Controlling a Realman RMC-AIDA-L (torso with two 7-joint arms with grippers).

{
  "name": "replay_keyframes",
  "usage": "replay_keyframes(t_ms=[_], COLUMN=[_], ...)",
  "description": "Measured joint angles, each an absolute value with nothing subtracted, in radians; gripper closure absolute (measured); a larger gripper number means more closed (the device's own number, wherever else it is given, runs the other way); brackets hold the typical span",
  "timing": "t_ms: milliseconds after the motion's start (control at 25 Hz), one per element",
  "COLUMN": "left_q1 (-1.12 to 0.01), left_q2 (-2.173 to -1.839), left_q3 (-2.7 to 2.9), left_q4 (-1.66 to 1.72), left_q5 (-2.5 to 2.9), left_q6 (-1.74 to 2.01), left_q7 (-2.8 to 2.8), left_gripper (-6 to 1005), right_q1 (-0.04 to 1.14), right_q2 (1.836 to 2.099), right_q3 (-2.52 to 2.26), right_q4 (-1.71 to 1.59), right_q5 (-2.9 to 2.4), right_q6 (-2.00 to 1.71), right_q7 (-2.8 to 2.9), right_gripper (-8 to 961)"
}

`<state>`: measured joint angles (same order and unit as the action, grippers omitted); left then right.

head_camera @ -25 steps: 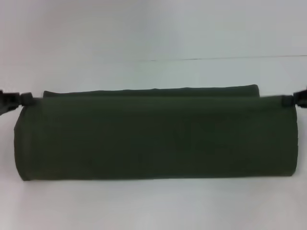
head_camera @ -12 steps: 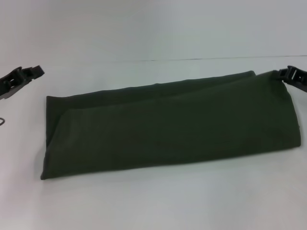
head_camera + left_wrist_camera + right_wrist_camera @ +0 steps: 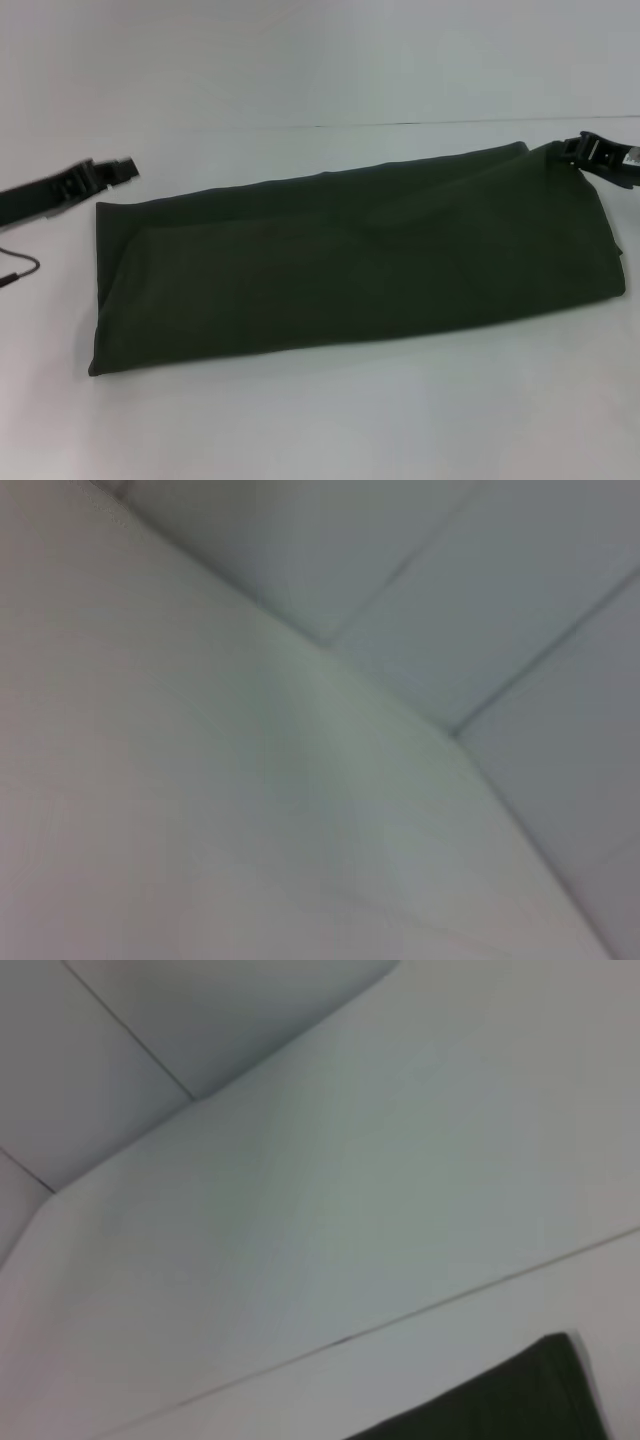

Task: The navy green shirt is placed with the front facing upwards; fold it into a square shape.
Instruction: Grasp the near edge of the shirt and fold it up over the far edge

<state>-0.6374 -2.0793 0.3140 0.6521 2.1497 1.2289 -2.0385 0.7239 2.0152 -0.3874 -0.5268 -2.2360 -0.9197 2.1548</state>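
Note:
The navy green shirt (image 3: 350, 260) lies on the white table (image 3: 330, 420) as a long dark olive band running left to right, with no lettering showing. Its far right corner is raised off the table, and my right gripper (image 3: 578, 150) is shut on that corner. A dark corner of the shirt (image 3: 500, 1400) also shows in the right wrist view. My left gripper (image 3: 122, 167) hovers just beyond the shirt's far left corner, apart from the cloth and holding nothing. The left wrist view shows only white surfaces.
A thin dark cable (image 3: 18, 270) hangs from my left arm, left of the shirt. A seam line (image 3: 400, 124) crosses the white surface behind the shirt. Bare white table runs along the front and back.
My left gripper let go of the shirt's left end, which dropped flat, then swung out and came back toward the far left corner. The right gripper kept its corner and shifted slightly left.

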Motion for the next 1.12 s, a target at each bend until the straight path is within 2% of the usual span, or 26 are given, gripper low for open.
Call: replay_keyframes(t_ms=[240, 520, 640, 960, 1120], left_q1=[-0.646, -0.699, -0.704, -0.72, -0.722], left_q2=[-2.053, -2.021, -2.019, -2.017, -2.032], left_q3=[0.367, 0.396, 0.407, 0.449, 0.482], left_q4=[0.705, 0.753, 0.763, 0.677, 0.646], left_q5=[2.295, 2.401, 2.411, 2.477, 2.48], left_q6=[1.284, 1.359, 1.355, 1.245, 1.18], left_q7=[-2.133, -2.026, -1.926, -1.904, -1.909], left_gripper=[861, 570, 427, 200, 200], right_q1=[0.726, 0.724, 0.72, 0.717, 0.72], right_q2=[2.014, 2.013, 2.014, 2.016, 2.017], right_q3=[-0.421, -0.428, -0.428, -0.428, -0.428], right_q4=[-0.507, -0.503, -0.502, -0.49, -0.49], right_q5=[-2.235, -2.235, -2.235, -2.235, -2.238], right_q6=[-0.912, -0.915, -0.915, -0.914, -0.914], right_q7=[2.154, 2.155, 2.155, 2.158, 2.156], right_gripper=[914, 914, 914, 913, 913])
